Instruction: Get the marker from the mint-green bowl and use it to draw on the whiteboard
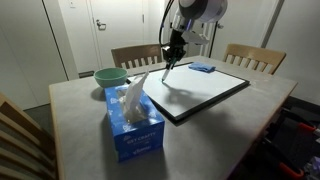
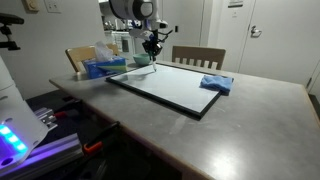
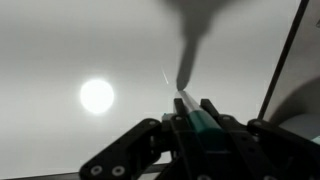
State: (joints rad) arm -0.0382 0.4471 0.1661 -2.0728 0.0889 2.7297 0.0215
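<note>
While the black gripper pinches the thin pale stick-shaped marker, its tip points down at the large flat smooth black-framed white whiteboard.

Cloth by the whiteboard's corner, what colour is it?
Blue; the cloth shows best in an exterior view.

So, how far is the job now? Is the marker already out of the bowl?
Done: the marker is out of the mint-green bowl. In hand: the end effector is shut on it, with the tip pointing down over the whiteboard, near the corner closest to the bowl. Left: the drawing itself. I see no clear line on the board, and I cannot tell if the tip touches it.
</note>
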